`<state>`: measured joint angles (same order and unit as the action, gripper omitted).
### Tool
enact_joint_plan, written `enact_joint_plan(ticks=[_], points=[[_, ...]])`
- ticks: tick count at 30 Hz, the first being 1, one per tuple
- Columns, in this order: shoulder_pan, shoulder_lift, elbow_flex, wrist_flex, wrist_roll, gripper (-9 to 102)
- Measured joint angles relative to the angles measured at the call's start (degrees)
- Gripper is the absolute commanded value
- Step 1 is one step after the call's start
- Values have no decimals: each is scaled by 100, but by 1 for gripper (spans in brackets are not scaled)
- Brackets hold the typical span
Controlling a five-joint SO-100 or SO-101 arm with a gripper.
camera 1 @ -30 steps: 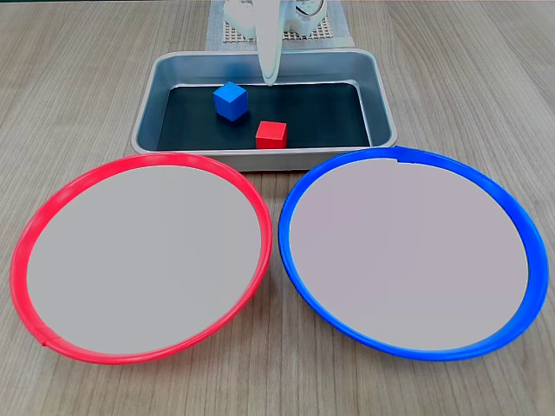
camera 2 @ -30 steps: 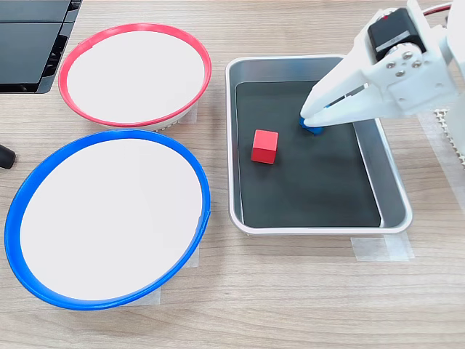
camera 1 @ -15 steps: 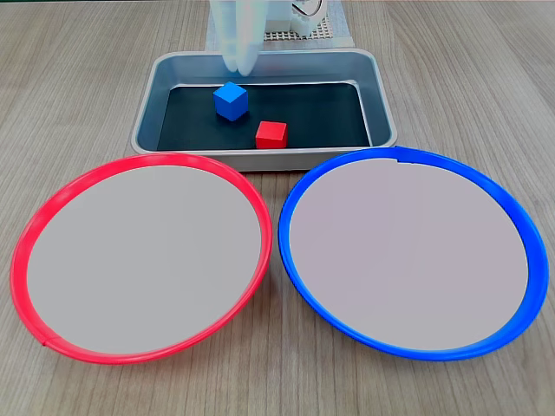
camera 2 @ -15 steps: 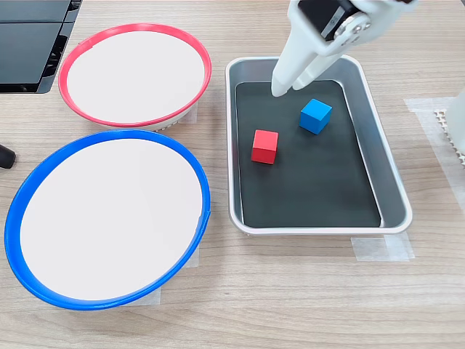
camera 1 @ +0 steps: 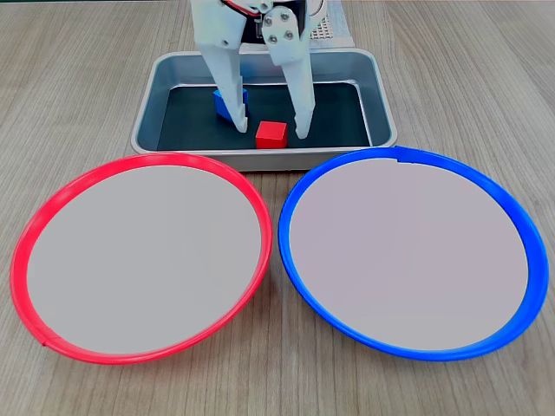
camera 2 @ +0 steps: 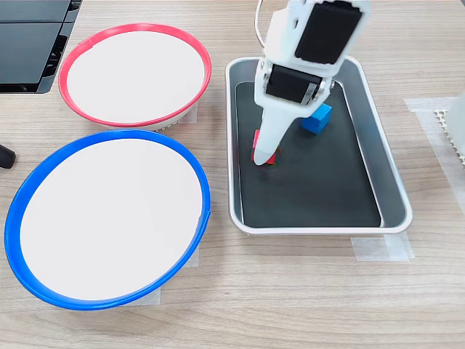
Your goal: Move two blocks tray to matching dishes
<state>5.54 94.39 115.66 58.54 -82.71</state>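
Observation:
In both fixed views the silver tray (camera 1: 146,113) (camera 2: 320,227) holds both blocks on its dark bottom. My white gripper (camera 1: 271,132) (camera 2: 265,153) is open and lowered into the tray. Its two fingers stand either side of the red block (camera 1: 271,133) (camera 2: 256,138), which the arm partly hides in one fixed view. The blue block (camera 1: 225,102) (camera 2: 317,118) lies behind it, half covered by a finger (camera 1: 236,108). The red-rimmed dish (camera 1: 26,234) (camera 2: 134,27) and the blue-rimmed dish (camera 1: 520,225) (camera 2: 109,134) lie beside the tray with nothing in them.
Everything lies on a wooden table. A white mesh mat (camera 1: 334,30) lies behind the tray at the arm's base. A dark flat device (camera 2: 29,43) sits at the table corner beyond the red-rimmed dish. Clear tape (camera 2: 381,247) holds the tray's corner.
The gripper has left the blue block's side, opened, and come down with its fingers around the red block. Neither block has moved.

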Motion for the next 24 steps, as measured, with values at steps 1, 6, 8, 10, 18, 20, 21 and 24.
enact_joint_plan(ticks=[1, 6, 8, 10, 18, 20, 21, 24], points=[[0, -18, 0, 53, -79, 12], [18, -88, 246, -246, -369, 0], [44, -88, 255, -272, -413, 0], [53, -88, 202, -176, -396, 0], [-114, 70, -2259, 1731, 563, 0], [-26, -141, -2927, 1661, 861, 0], [44, -325, -3199, 1521, 861, 0], [352, -1134, -3753, 782, 914, 0]])
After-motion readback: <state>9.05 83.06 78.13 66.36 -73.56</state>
